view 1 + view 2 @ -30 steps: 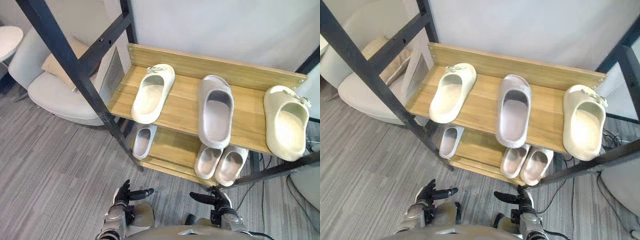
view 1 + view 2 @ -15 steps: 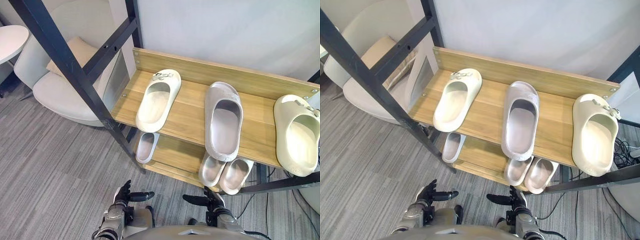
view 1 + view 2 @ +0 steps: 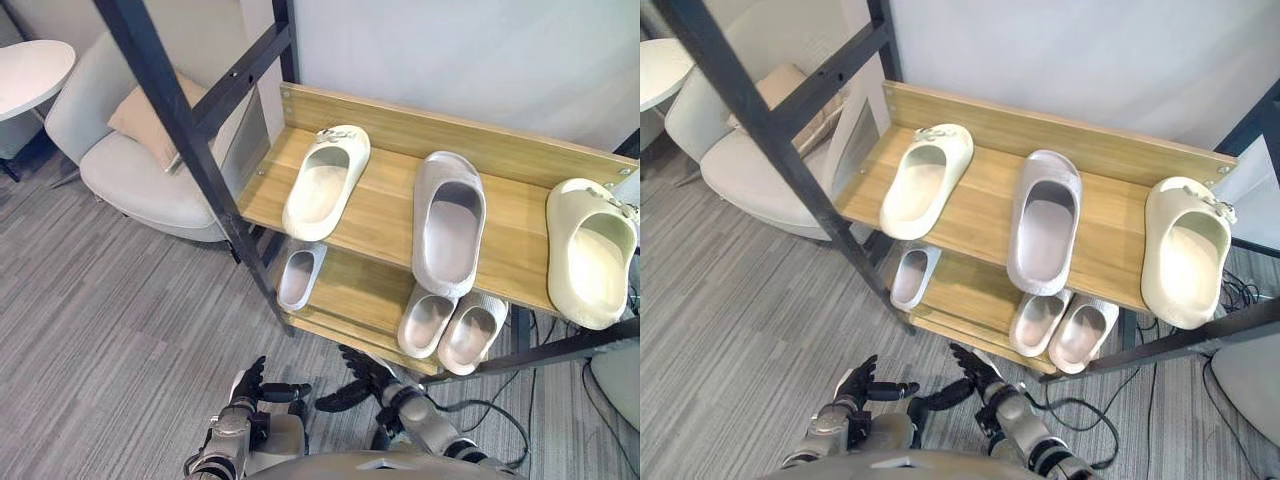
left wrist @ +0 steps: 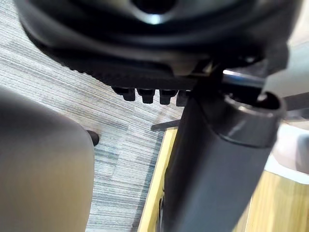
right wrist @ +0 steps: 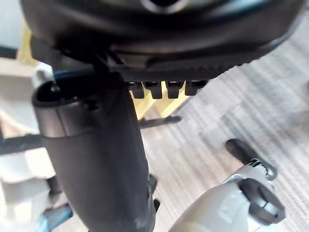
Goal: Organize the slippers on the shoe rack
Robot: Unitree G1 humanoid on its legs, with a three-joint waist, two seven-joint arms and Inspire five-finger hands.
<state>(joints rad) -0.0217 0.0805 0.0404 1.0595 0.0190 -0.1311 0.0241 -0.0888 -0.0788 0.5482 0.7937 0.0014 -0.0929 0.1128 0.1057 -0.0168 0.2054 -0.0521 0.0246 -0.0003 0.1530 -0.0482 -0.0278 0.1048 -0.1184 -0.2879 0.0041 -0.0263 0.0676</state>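
On the shoe rack (image 3: pixel 385 212), the top shelf carries a cream slipper (image 3: pixel 325 185) at the left, a grey slipper (image 3: pixel 450 225) in the middle and a second cream slipper (image 3: pixel 590 250) at the right end, all apart; the lower shelf holds a small grey slipper (image 3: pixel 298 278) and a pair of grey slippers (image 3: pixel 428 322) side by side. Low over the carpeted floor (image 3: pixel 120 300), the left hand (image 3: pixel 248 386) and right hand (image 3: pixel 360 375) hang released, fingers spread, grasping nothing
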